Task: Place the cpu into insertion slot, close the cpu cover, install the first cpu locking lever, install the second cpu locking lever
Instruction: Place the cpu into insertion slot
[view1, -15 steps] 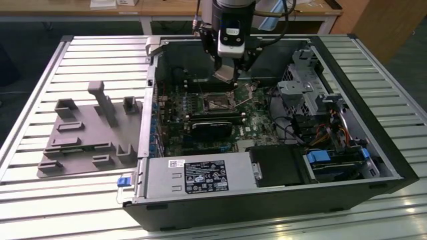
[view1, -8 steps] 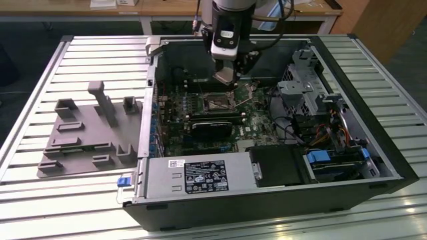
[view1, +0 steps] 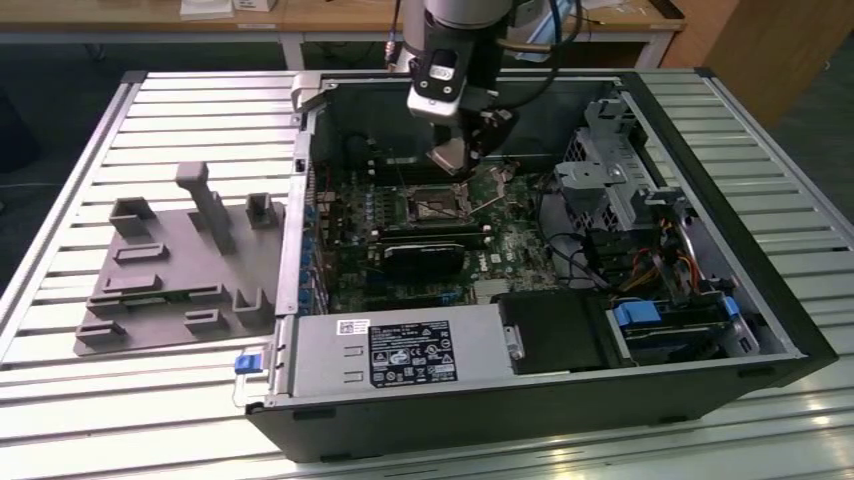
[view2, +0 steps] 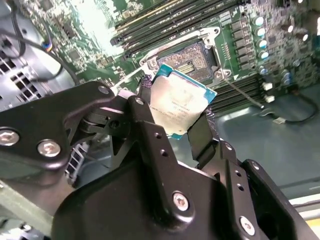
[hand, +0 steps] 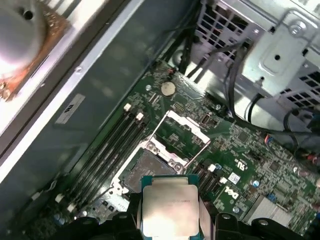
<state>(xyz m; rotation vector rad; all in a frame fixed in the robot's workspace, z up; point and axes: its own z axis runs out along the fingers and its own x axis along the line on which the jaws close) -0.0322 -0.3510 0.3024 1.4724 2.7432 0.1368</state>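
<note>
Black metal case (view1: 761, 290) lies open with the green board (hand: 250, 145) inside. The gripper (view2: 175, 112) hangs above it, fingers (view2: 200, 137) clamped on the edges of the cpu (hand: 169, 207), near the slot (hand: 145, 172) but apart from it. The cover (hand: 182, 135) stands swung open. If the cpu is lowered skewed or off-centre, it could bend the slot's contacts or snag the cover.

The cpu (view2: 182, 100), a flat square chip with a pale silver top and blue-green rim, hangs tilted between the fingers of the gripper (view2: 176, 107), just above the insertion slot (view2: 189, 61). The slot's dark centre lies bare on the green board. The cpu cover (hand: 189, 125), 1 thin silver frame, is swung open at 1 edge of the slot.
</note>
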